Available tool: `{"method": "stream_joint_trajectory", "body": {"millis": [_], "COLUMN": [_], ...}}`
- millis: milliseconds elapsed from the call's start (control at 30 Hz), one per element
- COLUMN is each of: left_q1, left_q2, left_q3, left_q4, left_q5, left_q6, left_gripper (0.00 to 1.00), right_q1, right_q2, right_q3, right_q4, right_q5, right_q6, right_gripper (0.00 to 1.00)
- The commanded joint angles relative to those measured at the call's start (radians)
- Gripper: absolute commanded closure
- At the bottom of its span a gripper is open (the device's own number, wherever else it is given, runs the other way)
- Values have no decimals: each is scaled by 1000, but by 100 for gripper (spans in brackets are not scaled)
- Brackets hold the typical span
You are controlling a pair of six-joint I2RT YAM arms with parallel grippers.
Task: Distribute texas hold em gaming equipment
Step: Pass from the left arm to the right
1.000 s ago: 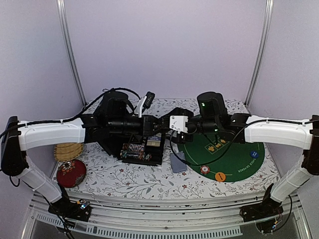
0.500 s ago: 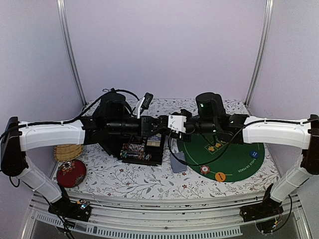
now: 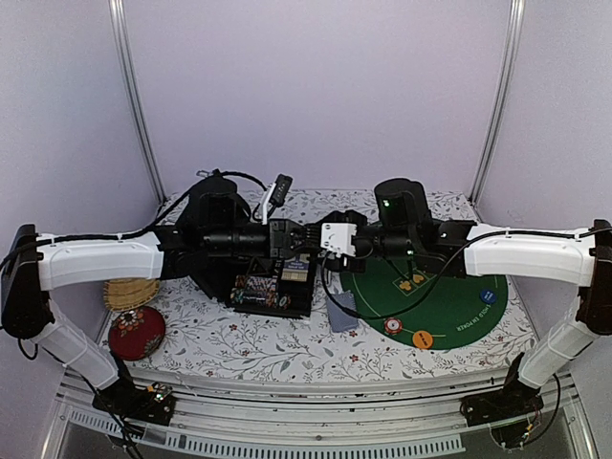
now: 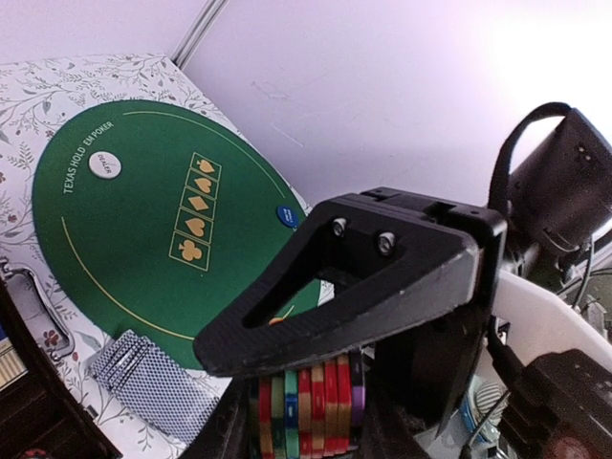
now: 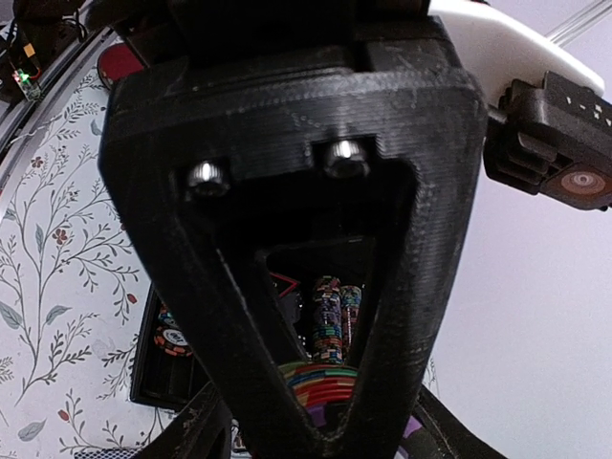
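Both hands meet in mid-air, tip to tip, over the near end of the black case.

Stack of chips: a short row seen edge-on, in red, green, yellow, orange and purple, with striped rims. It sits right at the tips of the left hand. That hand's two fingers press against the row's end faces, so I read it as narrowed onto the stack and gripping it.

Right hand: one of its fingers lies across the top of the row. From its own camera its fingers show wide of the chips. I cannot tell whether it grips them.

Case, directly below the hands: upright rows of chips fill a slot, and one orange-and-black chip lies flat in another compartment.

Green mat, on the surface below and to the right hand's side:
- white disc marked as dealer
- blue disc
- orange disc
- loose chip just beside the orange disc

Grey-blue cards lie fanned on the surface at the mat's edge, under the hands.
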Motion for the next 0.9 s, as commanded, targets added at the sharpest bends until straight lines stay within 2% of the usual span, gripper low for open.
{"method": "stream_joint_trajectory", "body": {"millis": [0, 67, 233, 400, 500, 600, 667, 867], "left_q1": [7, 7, 7, 10, 11, 12, 12, 12], "left_q2": [-15, -9, -6, 1, 20, 35, 45, 71], "left_q3": [-3, -4, -8, -15, -5, -4, -1, 17], "left_q4": [76, 81, 97, 125, 118, 115, 112, 92], "left_q5": [23, 28, 48, 70, 71, 69, 65, 70], "left_q6": [-12, -18, -27, -37, -39, -42, -42, -36], "left_gripper": [100, 100, 100, 100, 88, 82, 77, 63], "right_q1": [15, 15, 16, 17, 17, 16, 17, 16], "right_q2": [6, 8, 18, 22, 23, 28, 33, 40], "right_q3": [-18, -16, -10, 10, 27, 48, 65, 69], "right_q4": [31, 32, 18, -5, -22, -50, -76, -108], "right_q5": [-6, -12, 11, 29, 21, 18, 19, 36], "right_q6": [-14, -21, -35, -39, -30, -19, 0, 23], "right_gripper": [41, 45, 69, 77, 79, 80, 86, 87]}}
